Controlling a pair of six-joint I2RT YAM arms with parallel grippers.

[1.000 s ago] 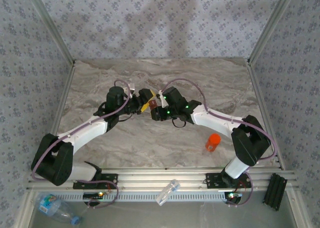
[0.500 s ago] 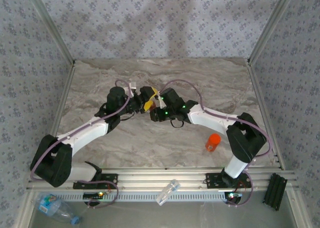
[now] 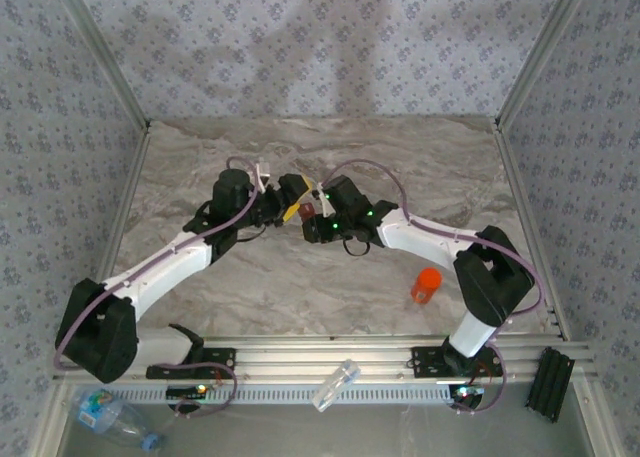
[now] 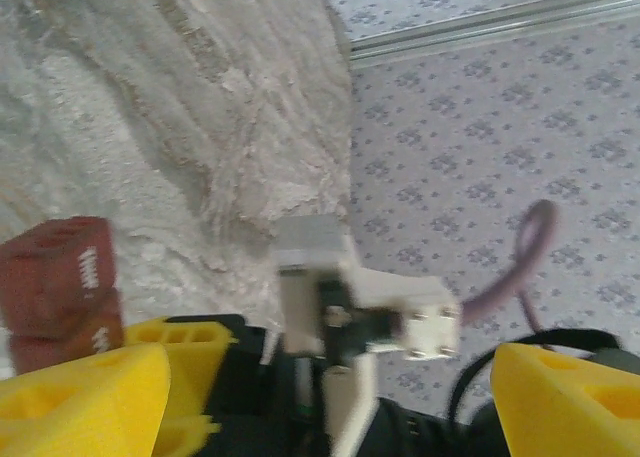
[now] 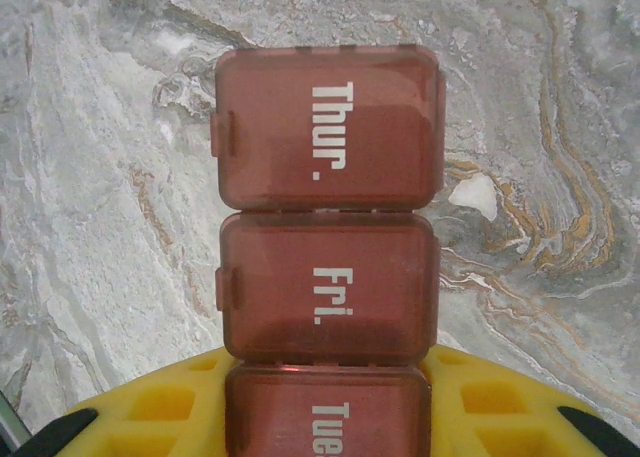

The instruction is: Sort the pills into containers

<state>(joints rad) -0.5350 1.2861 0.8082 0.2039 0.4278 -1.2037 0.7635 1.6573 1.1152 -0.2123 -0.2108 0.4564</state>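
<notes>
right wrist: right hand clamped on pill organizer, lids shut, contents hidden; left hand fingers apart.

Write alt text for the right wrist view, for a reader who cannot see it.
A strip of three translucent red-brown plastic pill boxes, lids shut and lettered Thur., Fri. and Tue, runs up the middle, its Tue end gripped between the right arm's yellow fingers. Below lies a grey marbled tabletop.

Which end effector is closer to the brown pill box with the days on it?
Right. The right end effector is clamped on one end of the pill box; the left end effector is open just beside it, not gripping.
</notes>
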